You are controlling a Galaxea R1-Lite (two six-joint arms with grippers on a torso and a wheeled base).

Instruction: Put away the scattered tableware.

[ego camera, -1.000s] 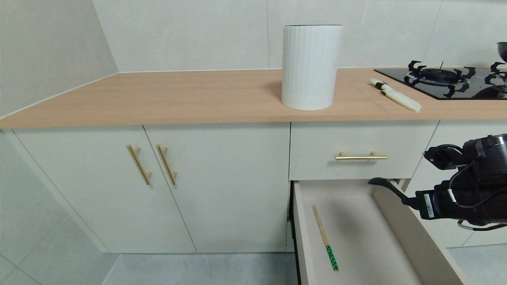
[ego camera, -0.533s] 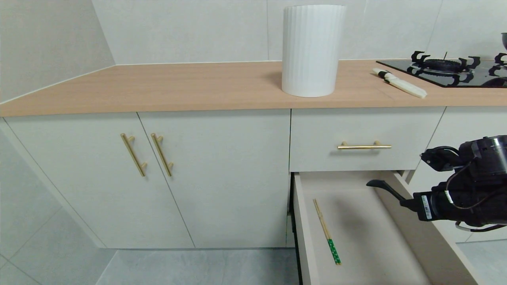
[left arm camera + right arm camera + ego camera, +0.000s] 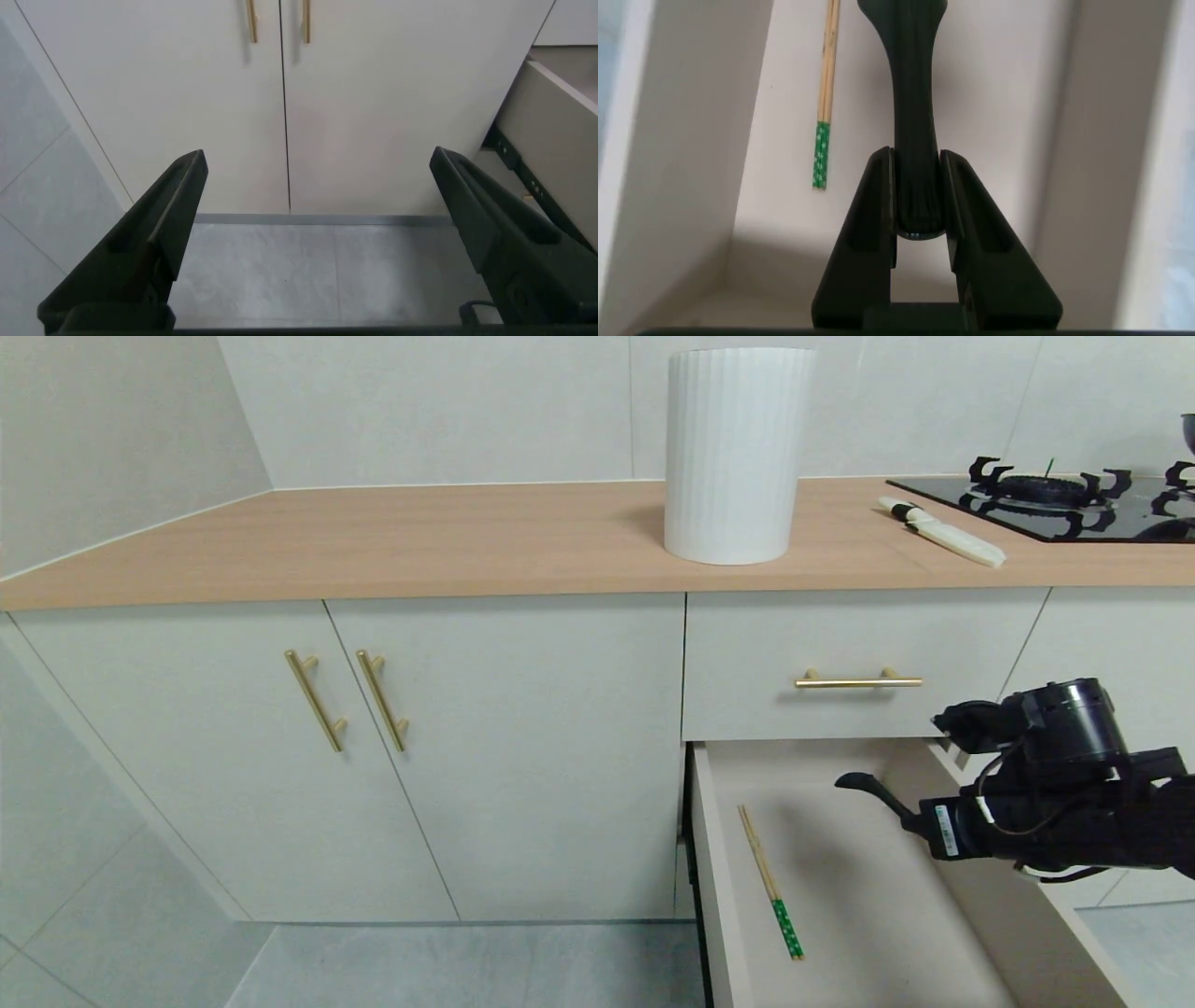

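Observation:
A lower drawer (image 3: pixel 845 933) stands pulled out, with a pair of green-tipped wooden chopsticks (image 3: pixel 771 896) lying along its left side. My right gripper (image 3: pixel 920 821) hovers over the drawer's right part, shut on a black utensil (image 3: pixel 866 789) that juts out leftward above the drawer floor. The right wrist view looks down on the same black utensil (image 3: pixel 910 93) clamped between the fingers (image 3: pixel 868 201), the chopsticks (image 3: pixel 826 93) beside it. My left gripper (image 3: pixel 318 177) is open and holds nothing, low in front of the cabinet doors (image 3: pixel 280 93).
On the wooden counter (image 3: pixel 420 541) stand a tall white ribbed container (image 3: pixel 733 453) and a white-handled knife (image 3: pixel 943 543) beside a black gas hob (image 3: pixel 1055 499). A closed drawer with a brass handle (image 3: pixel 857 682) sits above the open one. Grey tile floor lies below.
The camera tilted a second ago. Since half a second ago my right gripper has moved left with the black utensil, further over the open drawer. The chopsticks have not moved.

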